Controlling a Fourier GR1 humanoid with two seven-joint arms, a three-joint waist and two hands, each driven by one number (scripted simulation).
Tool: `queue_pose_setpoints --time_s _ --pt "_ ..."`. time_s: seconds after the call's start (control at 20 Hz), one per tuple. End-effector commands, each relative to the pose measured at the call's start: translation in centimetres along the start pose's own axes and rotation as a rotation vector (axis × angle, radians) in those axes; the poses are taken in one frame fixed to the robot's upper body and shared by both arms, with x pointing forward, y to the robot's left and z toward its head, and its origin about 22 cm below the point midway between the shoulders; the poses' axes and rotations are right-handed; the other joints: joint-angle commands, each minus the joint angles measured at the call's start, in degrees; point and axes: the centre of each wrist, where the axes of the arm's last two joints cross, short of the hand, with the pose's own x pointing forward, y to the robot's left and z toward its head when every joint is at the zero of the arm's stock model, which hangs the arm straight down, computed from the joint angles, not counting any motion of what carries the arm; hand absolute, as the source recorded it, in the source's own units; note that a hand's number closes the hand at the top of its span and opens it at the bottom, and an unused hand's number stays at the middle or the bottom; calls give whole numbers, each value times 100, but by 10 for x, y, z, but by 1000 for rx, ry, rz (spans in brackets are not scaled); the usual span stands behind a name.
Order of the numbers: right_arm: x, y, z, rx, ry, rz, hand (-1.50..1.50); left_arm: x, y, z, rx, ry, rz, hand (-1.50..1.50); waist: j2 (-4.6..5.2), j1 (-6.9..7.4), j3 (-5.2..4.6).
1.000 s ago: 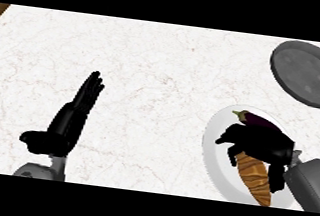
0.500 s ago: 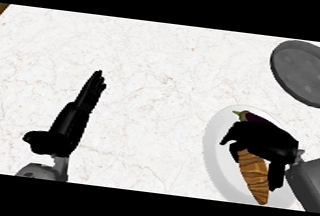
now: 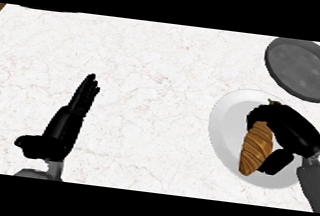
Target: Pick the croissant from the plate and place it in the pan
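Fingers of the right hand (image 3: 288,130) curl round the top and right side of the croissant (image 3: 256,148), thumb low beside its lower half, so the hand is closed on it. From the head view, the croissant lies lengthwise on the white plate (image 3: 224,123) near the counter's (image 3: 154,64) right edge, and the purple eggplant peeks out past the fingertips, mostly hidden. The grey pan (image 3: 303,69) sits at the far right corner, just beyond the plate. Near the counter's front left, the left hand (image 3: 63,123) rests open, fingers straight. A croissant is likely light, soft and flaky; holding it across the thick middle should spare its crust.
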Motion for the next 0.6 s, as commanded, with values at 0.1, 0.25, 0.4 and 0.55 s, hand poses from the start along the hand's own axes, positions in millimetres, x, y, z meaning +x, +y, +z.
queue_pose_setpoints --time_s 0.1,0.25,0.4,0.55 --pt "28 -39 14 -358 143 -26 150 3 6 -2 4 6 -4 0 3 -12 12" --pt "31 -62 43 -450 120 -76 150 4 -5 -8 -4 -4 5 0 21 -16 15" --pt "45 -78 51 -511 189 -145 150 11 -1 -8 1 -4 -3 0 33 76 16" --pt "41 -78 38 -559 260 -254 150 2 2 10 -22 8 -8 0 47 162 18"
